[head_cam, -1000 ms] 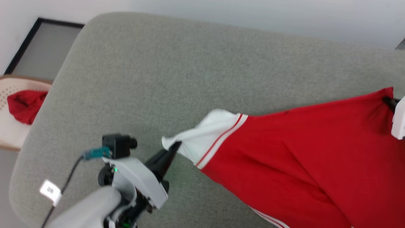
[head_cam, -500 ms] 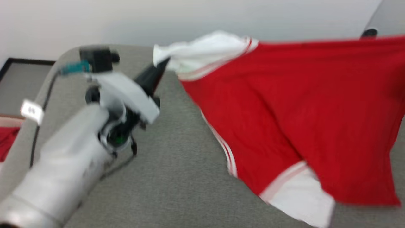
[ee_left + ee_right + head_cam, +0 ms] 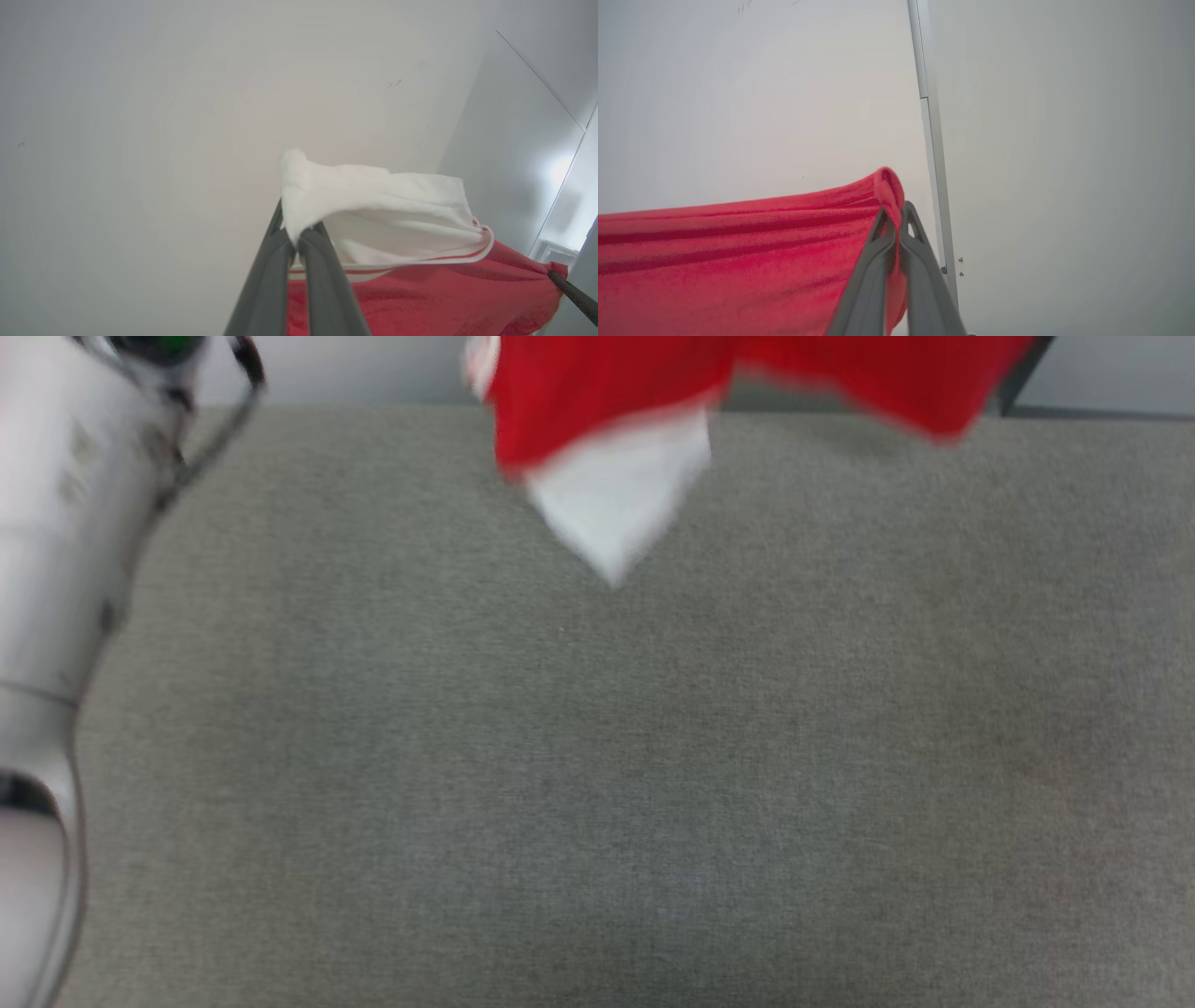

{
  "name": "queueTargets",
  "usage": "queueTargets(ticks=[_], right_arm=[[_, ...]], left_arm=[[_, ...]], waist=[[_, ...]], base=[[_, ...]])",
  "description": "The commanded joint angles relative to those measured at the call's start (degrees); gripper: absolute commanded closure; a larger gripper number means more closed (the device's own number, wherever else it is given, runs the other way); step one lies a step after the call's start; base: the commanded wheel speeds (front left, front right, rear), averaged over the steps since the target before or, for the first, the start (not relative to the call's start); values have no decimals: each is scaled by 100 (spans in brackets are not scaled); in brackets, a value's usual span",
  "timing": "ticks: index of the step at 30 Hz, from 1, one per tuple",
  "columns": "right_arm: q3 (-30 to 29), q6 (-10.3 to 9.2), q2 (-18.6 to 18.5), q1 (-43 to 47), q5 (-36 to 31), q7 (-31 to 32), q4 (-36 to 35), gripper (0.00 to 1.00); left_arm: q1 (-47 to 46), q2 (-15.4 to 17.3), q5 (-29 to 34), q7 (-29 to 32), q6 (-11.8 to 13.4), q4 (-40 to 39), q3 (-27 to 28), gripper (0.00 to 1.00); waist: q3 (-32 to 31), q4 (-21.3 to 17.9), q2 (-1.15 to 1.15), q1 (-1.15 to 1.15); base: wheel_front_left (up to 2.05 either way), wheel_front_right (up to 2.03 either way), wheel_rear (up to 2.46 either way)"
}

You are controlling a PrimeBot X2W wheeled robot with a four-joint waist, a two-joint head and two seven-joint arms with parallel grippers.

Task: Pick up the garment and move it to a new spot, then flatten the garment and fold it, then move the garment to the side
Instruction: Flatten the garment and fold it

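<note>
Garment (image 3: 420, 298) | gripped by left end effector (image 3: 296, 232), right end effector (image 3: 896, 215)

Soft cloth, smooth fingers, coarse weave
The red-and-white jersey garment (image 3: 420, 289) is matt, fuzzy knit cloth where it bunches between the smooth, matt dark-grey fingers (image 3: 266, 289) of the left gripper (image 3: 297, 233); the grey woven table cover (image 3: 597, 756) looks rough and matt, the pale forearm shell (image 3: 47, 569) smooth and slightly glossy.

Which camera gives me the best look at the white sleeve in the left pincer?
Left wrist view: the white sleeve is sharp there, pinched in the shut left pincer. The head view has the garment blurred, with a white part hanging. The right wrist view shows its red edge in the right pincer.
</note>
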Motion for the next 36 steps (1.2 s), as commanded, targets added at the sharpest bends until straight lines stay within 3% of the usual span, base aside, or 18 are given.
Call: queueTargets(ticks=[1,7,15,23,36], right_arm=[[-107,-55,-159,-119,-49,-76,136,100],[91,-54,-10,-245,-152,-94,192,100],[787,-35,-53,1091,334,88,-643,100],[1408,-35,-765,2786,1209,191,-1976,100],[1910,-35,-1677,5264,2008,251,-3478,100]], left_arm=[[-199,150,-26,-118,34,124,134,100],[-311,34,-234,-47,31,29,16,100],[1165,132,-643,-31,25,-686,-438,100],[2889,370,-854,-224,24,-1574,-317,100],[6414,717,465,-237,24,-3458,929,100]], waist=[[260,-201,0,0],[297,-185,0,0],[164,-106,0,0],[-73,-16,0,0],[-1152,-148,0,0]], base=[[0,0,0],[0,0,0],[0,0,0],[0,0,0],[0,0,0]])
